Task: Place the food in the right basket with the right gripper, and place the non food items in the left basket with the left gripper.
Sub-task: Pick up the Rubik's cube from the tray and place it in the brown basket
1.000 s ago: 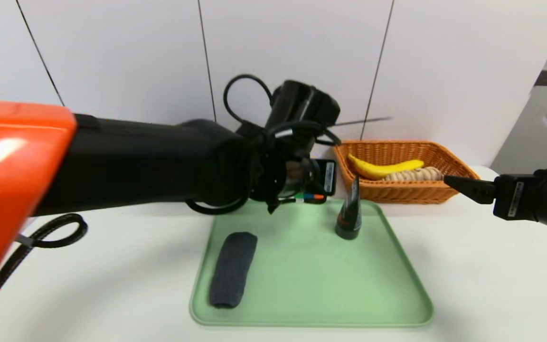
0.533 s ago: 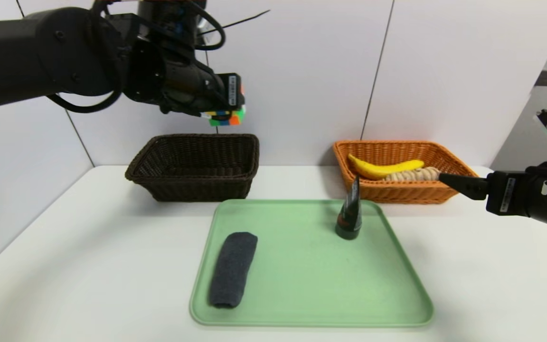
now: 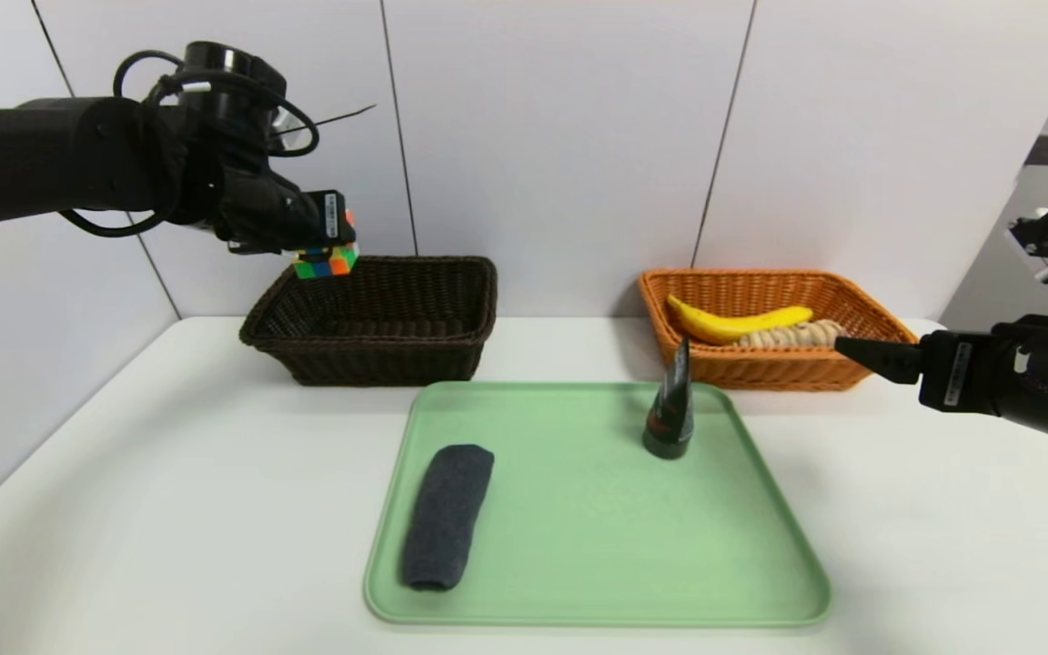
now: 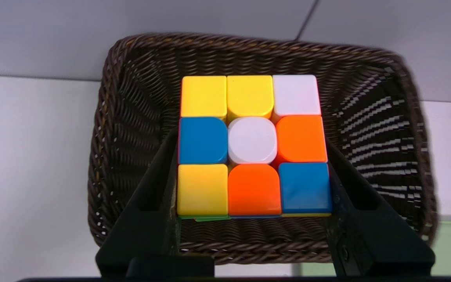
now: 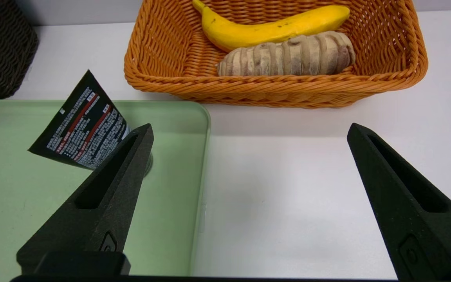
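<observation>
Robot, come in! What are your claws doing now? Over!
Left claw shut on puzzle cube, above dark basket. Right claw open, empty, near orange basket. Cloth and tube on tray. Nothing in the way.

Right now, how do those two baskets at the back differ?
The left basket is dark brown and holds nothing; the right basket is orange and holds a banana and a root vegetable. The left gripper holds a puzzle cube above the dark one. Both are rectangular wicker.

The left basket (image 4: pixel 104 129) lay open beneath the puzzle cube (image 4: pixel 252 145) — nothing was seen inside. On the tray (image 3: pixel 579 546), broad bare room was left between the rolled cloth (image 3: pixel 447 528) and the upright squeeze tube (image 3: pixel 670 414).
</observation>
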